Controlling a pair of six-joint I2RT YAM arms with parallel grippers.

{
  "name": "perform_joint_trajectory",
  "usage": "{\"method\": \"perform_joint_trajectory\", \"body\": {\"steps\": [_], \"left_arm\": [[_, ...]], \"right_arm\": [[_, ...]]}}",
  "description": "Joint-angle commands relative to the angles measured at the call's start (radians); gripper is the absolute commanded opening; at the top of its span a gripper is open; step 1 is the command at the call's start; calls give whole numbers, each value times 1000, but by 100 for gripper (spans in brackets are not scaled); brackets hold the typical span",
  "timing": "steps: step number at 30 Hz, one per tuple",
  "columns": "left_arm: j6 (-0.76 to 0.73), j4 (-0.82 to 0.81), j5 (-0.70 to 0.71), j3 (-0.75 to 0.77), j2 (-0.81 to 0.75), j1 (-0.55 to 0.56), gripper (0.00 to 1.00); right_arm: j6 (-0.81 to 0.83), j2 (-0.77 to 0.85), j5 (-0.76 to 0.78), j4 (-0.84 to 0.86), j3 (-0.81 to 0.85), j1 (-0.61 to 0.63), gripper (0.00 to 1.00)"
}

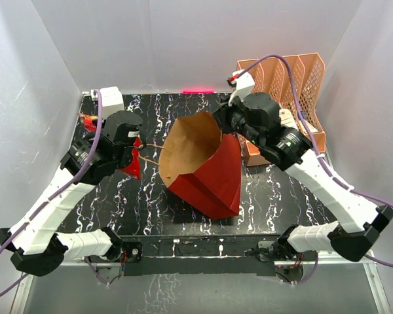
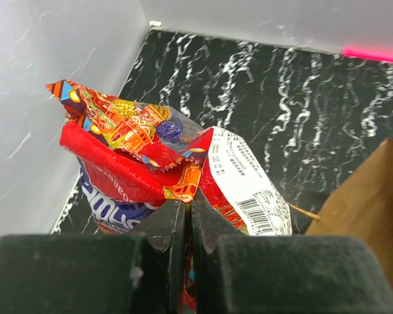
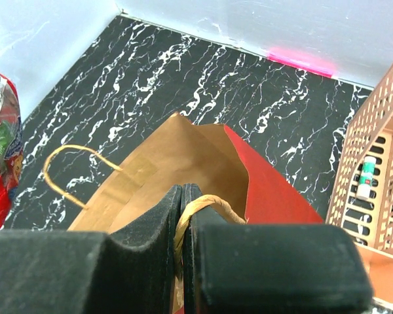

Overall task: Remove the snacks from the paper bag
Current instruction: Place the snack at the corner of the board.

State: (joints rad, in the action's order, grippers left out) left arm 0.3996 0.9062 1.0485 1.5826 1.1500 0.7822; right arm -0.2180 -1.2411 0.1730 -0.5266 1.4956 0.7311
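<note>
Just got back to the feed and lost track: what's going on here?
The left gripper is shut on the large red snack bag, which is out of the paper bag and to its left. The right gripper pinches one cord handle of the paper bag, whose mouth stands open. These views don't show whether more snacks are inside.

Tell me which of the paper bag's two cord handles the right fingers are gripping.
The near handle in the right wrist view, clamped between the right fingers. The other handle loops free off the opposite rim, untouched.
</note>
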Motion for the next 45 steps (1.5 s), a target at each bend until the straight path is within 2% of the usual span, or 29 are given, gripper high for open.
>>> {"method": "perform_joint_trajectory", "body": {"steps": [1,5,10,14,19,20,24,28,32,34,40,43,45], "left_arm": [[43,-38,71,-53,-52,-89,0],[76,-18,16,-131,-77,-203,0],[181,76,-92,-216,-74,-333,0],[194,68,-158,-299,-59,-438,0],[166,-32,-325,-418,19,-617,0],[174,-35,-357,-438,51,-671,0],[212,-26,-443,-491,172,-761,0],[205,-75,-522,-549,233,-817,0],[198,-114,-634,-597,239,-859,11],[190,-122,-679,-599,224,-861,20],[159,-133,-867,-546,133,-861,59],[150,-145,-988,-517,77,-861,75],[140,-153,-1074,-499,31,-861,86]], "right_arm": [[123,-33,-36,134,122,-11,7],[210,-49,-92,134,135,-59,7],[307,-64,-407,98,168,-213,7],[345,-122,-627,31,242,-311,7],[301,-181,-900,21,261,-291,7],[284,-182,-916,31,245,-270,7],[257,-149,-859,68,140,-127,7],[172,-68,-891,198,-34,-105,7],[127,-40,-938,249,-134,-91,7],[114,-38,-938,238,-139,-88,7],[25,-4,-967,357,-210,-53,7],[-44,15,-999,486,-294,-9,7],[-56,22,-968,505,-329,34,7]]}}
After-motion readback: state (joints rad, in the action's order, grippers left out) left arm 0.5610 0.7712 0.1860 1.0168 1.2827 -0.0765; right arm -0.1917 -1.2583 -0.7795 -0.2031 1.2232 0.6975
